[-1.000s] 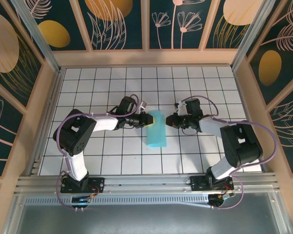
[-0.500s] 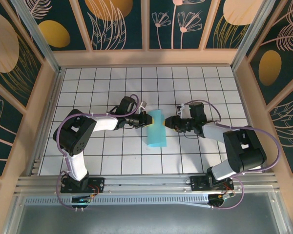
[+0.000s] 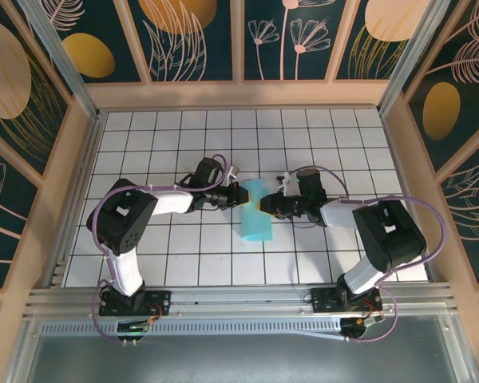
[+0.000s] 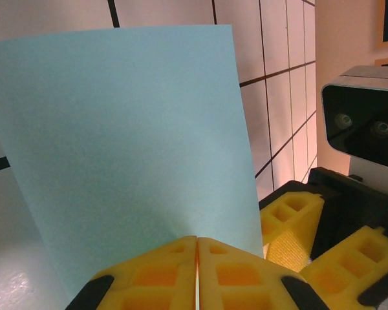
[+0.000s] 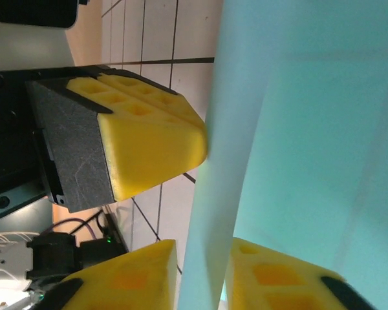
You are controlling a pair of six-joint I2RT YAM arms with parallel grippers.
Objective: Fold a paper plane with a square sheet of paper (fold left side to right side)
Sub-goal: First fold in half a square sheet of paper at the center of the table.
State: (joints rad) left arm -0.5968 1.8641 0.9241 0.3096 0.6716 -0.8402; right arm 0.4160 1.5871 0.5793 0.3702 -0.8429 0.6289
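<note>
A: We find the paper sheet (image 3: 254, 219) near the middle of the white grid table (image 3: 319, 128), a turquoise strip running toward and away from the arm bases. Its near end is curled over.

B: And the far end? From above it looks paler to us.

A: We take it to be lifted. From the left wrist the paper sheet (image 4: 129, 129) stands up as a broad, slightly curved face, with grid lines showing behind its top edge.

B: What has hold of it on that side?

A: The left gripper (image 3: 241, 194) reaches in from the left. In its own camera we see the left gripper (image 4: 197, 258) with its yellow fingers pressed together, just a hairline between them, and the paper coming straight out of that seam. So we call it pinched.

B: And the other side?

A: The right gripper (image 3: 263, 206) comes in from the right, meeting the sheet just beside the left one. In its wrist view the paper sheet (image 5: 310, 129) runs edge-on between the two yellow fingers of the right gripper (image 5: 204, 271). The jaws are narrow and the paper passes through the gap, not yet clamped by both fingers.

B: How close are the two grippers?

A: Very near. The left wrist view shows the right one's fingers (image 4: 291, 223) beside the sheet, below its wrist camera (image 4: 362, 126).
</note>
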